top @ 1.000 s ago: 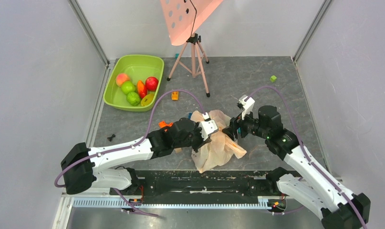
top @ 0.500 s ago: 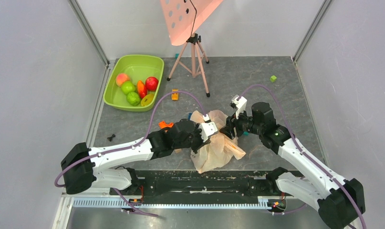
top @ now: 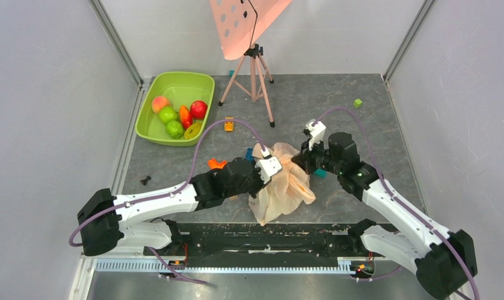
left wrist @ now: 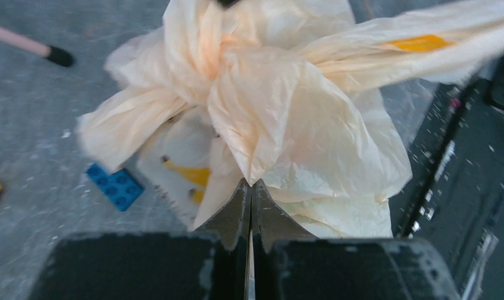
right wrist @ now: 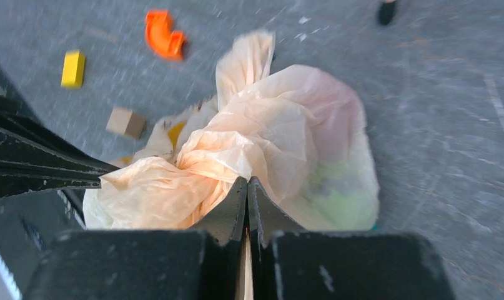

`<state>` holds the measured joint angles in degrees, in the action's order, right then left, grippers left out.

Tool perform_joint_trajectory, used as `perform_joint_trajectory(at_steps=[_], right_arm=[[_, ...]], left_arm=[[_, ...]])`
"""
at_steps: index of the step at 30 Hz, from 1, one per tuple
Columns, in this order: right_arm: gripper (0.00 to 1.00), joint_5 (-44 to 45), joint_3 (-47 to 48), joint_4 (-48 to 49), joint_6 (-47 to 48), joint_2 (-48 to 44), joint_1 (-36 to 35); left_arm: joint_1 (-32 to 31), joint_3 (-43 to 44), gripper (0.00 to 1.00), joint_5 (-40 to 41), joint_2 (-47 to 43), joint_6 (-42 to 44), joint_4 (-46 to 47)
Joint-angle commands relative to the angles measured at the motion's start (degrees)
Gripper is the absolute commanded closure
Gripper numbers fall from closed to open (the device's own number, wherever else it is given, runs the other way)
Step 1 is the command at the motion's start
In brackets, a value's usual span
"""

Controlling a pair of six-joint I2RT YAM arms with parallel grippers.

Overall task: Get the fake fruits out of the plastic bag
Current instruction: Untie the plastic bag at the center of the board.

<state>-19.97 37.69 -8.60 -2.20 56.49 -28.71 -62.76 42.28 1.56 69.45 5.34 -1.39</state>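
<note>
The plastic bag (top: 285,186) lies crumpled on the grey floor between both arms. My left gripper (top: 269,170) is shut on a fold at its left side, seen close up where the left gripper (left wrist: 250,184) pinches the bag (left wrist: 286,94). My right gripper (top: 306,160) is shut on the right edge; in the right wrist view the right gripper (right wrist: 247,182) bites the film of the bag (right wrist: 286,125). A blurred green shape (right wrist: 344,206) shows through the bag. Fake fruits, among them a peach (top: 160,103), a red apple (top: 198,109) and green ones (top: 168,114), lie in the tub.
The lime-green tub (top: 196,81) stands at the back left. A tripod (top: 255,69) stands behind the bag. Loose pieces lie around: an orange arc (top: 216,164), an orange block (top: 228,125), a blue block (left wrist: 117,185), a teal block (top: 321,173), a green block (top: 358,103).
My right gripper shut on the bag's right edge. The left gripper kept its hold and shifted slightly, and the bag bunched up between them.
</note>
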Motion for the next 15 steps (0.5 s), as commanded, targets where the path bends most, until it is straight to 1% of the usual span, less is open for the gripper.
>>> perform_joint_trajectory(at_steps=[1,3,6,8,12,15], right_arm=[[1.00,17.8,2.3,5.8,-8.6,-6.8,0.3],[1.00,25.1,1.8,5.3,-13.2,-8.6,0.4],[1.00,37.0,0.0,1.1,-20.9,-11.6,0.4],[1.00,42.3,-3.3,-0.9,-25.8,-14.6,0.5],[1.00,45.8,-11.2,-1.5,-33.6,-22.2,0.5],[1.00,45.4,-15.6,-1.4,-35.4,-27.0,0.5]], left_arm=[[0.8,0.1,0.98,13.8,-4.6,-2.6,3.5],[3.2,0.4,0.98,15.5,-6.2,-4.7,3.4],[7.8,-1.2,0.98,13.9,-8.8,-10.4,3.5],[10.4,-3.5,0.98,13.2,-10.6,-12.8,3.8],[11.7,-8.9,0.98,14.4,-13.3,-16.5,4.4],[11.7,-11.8,0.98,14.1,-14.3,-17.7,5.3]])
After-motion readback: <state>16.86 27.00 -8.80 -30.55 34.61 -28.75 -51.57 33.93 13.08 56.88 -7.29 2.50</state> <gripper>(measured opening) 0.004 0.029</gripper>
